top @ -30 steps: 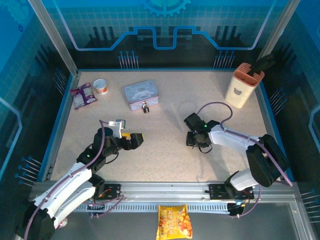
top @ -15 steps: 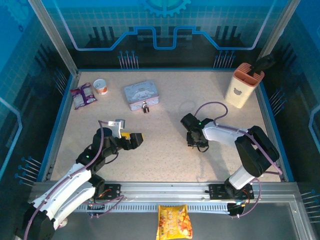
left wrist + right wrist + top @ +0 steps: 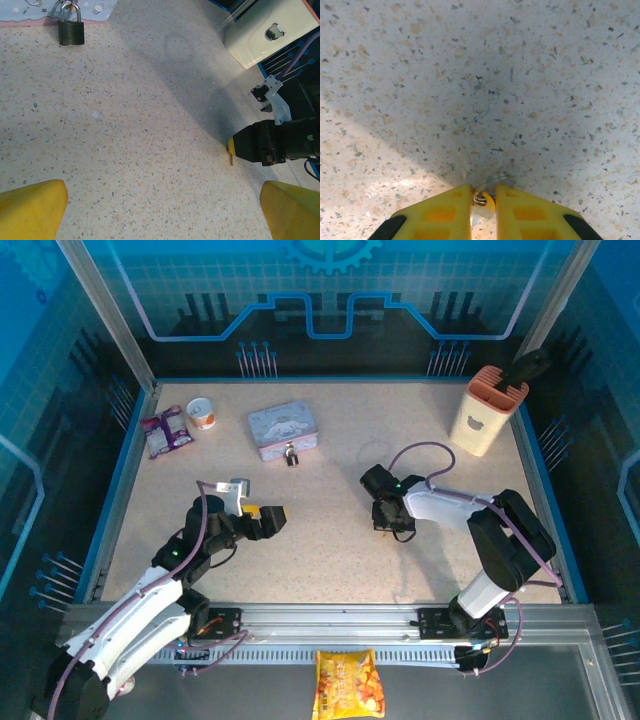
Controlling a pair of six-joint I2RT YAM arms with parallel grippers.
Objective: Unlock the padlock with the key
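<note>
The small dark padlock hangs at the front edge of the lilac tin, seen as a speck from above. My right gripper points down at the table mid-right. Its yellow fingers are closing on the key, whose rounded head and small wire ring sit between them. In the left wrist view the key's tip pokes out below that gripper against the table. My left gripper hovers left of centre, wide open and holding nothing, facing the padlock and the right gripper.
A cream holder with a dark handle stands at the back right. A purple packet and a small cup lie at the back left. A yellow snack bag sits outside the front rail.
The right gripper's fingers have closed in on the key, and that arm has shifted slightly left with its elbow swung. The left arm has not moved.
</note>
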